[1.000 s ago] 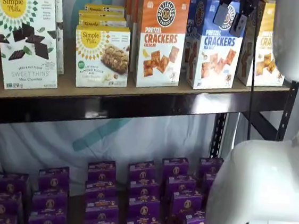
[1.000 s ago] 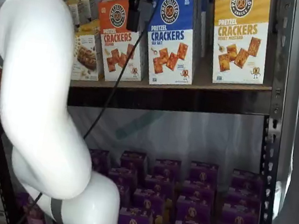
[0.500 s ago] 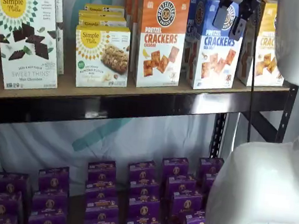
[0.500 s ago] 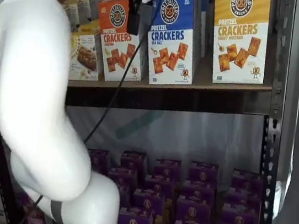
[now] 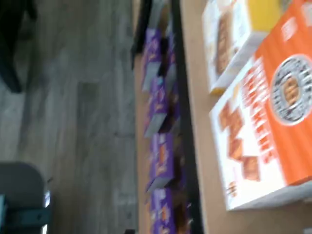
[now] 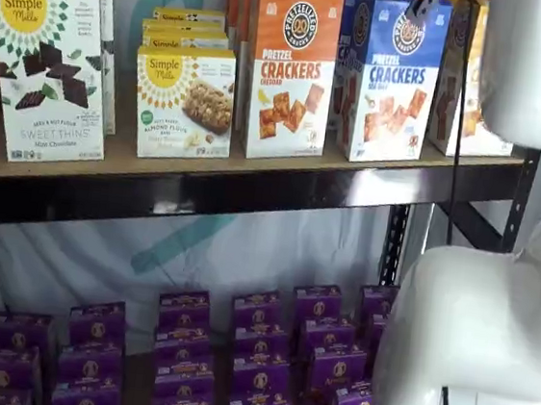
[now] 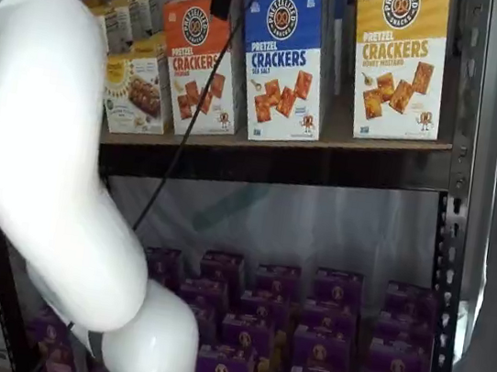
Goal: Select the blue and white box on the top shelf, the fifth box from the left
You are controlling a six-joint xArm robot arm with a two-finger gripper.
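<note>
Since a second ago the gripper [image 6: 424,2] has risen toward the upper edge in both shelf views; only one black finger shows, so its spread cannot be told. Upper right, the blue and white box [image 6: 392,78] stands on the top shelf [image 6: 206,172] beside the orange-topped cheddar box [image 5: 265,129], which fills only the right side of the wrist view.
</note>
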